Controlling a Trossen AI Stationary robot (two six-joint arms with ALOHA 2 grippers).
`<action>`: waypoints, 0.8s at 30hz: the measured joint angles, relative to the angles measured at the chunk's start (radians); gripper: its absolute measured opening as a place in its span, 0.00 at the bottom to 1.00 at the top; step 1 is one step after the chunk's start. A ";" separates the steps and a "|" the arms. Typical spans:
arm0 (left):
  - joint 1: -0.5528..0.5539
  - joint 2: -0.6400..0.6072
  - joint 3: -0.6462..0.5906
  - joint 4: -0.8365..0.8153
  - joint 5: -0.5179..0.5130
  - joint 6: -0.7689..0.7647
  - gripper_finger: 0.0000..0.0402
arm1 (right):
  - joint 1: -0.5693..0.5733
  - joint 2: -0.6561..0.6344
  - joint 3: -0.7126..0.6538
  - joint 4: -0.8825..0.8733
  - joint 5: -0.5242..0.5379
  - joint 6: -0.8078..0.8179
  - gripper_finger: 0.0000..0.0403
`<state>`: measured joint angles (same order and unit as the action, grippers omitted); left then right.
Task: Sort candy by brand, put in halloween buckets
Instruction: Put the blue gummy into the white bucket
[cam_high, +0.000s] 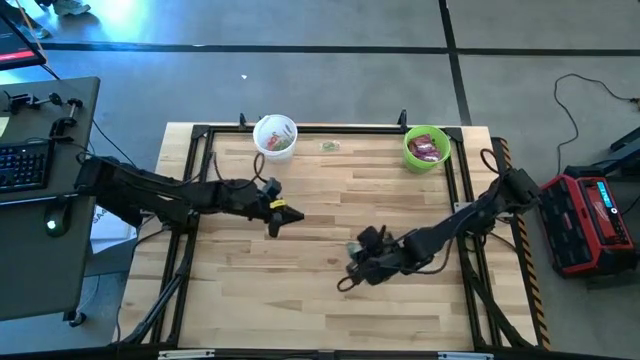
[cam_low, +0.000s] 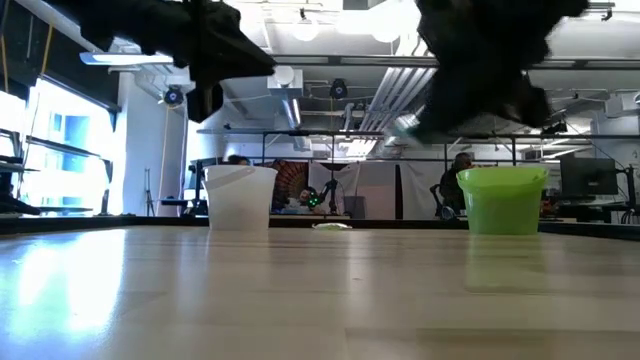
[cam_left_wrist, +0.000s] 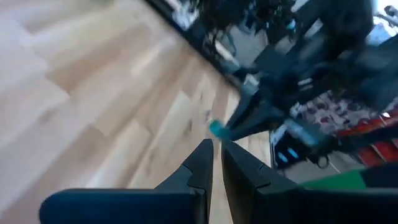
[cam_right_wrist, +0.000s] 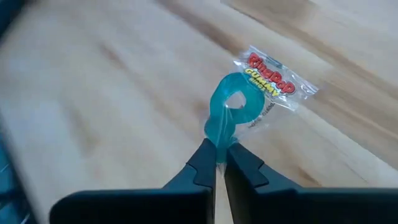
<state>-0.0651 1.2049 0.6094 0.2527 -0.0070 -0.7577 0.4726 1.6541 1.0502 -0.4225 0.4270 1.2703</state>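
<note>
My right gripper (cam_right_wrist: 219, 158) is shut on a clear-wrapped bluish ring candy (cam_right_wrist: 249, 93) and hovers over the table's middle-right (cam_high: 350, 280). That candy also shows as a teal spot (cam_left_wrist: 217, 129) in the left wrist view. My left gripper (cam_left_wrist: 216, 158) is shut on nothing, left of the table's middle (cam_high: 273, 226). The white bucket (cam_high: 275, 135) stands at the far edge with small clear-wrapped pieces inside. The green bucket (cam_high: 427, 147) stands at the far right with magenta packets (cam_high: 428, 150) inside. One loose clear-wrapped candy (cam_high: 328, 146) lies flat between the buckets. My right gripper pinches the bluish ring candy by the end of the ring nearest the fingers (cam_right_wrist: 219, 142), through its clear wrapper, between the two fingertips. The rest of the packet, with its printed end (cam_right_wrist: 273, 78), sticks out beyond the fingertips. It is lifted off the table.
A black frame (cam_high: 330, 128) runs along the far edge and down both sides of the wooden table (cam_high: 330, 200). In the low view both arms hang above the table, with the white bucket (cam_low: 240, 197) left and the green bucket (cam_low: 502, 198) right. People sit in the room beyond.
</note>
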 joint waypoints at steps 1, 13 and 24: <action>-0.002 0.015 0.000 0.003 0.018 -0.014 0.07 | -0.006 0.000 0.012 0.028 -0.009 -0.053 0.01; -0.020 0.202 0.002 0.295 0.205 -0.199 0.32 | -0.081 0.001 0.161 0.091 -0.027 -0.428 0.01; -0.014 0.281 0.083 0.300 0.240 -0.262 0.44 | -0.115 0.003 0.198 0.094 -0.129 -0.538 0.00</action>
<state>-0.0790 1.4855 0.6923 0.5528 0.2329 -1.0194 0.3576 1.6569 1.2480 -0.3287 0.2982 0.7322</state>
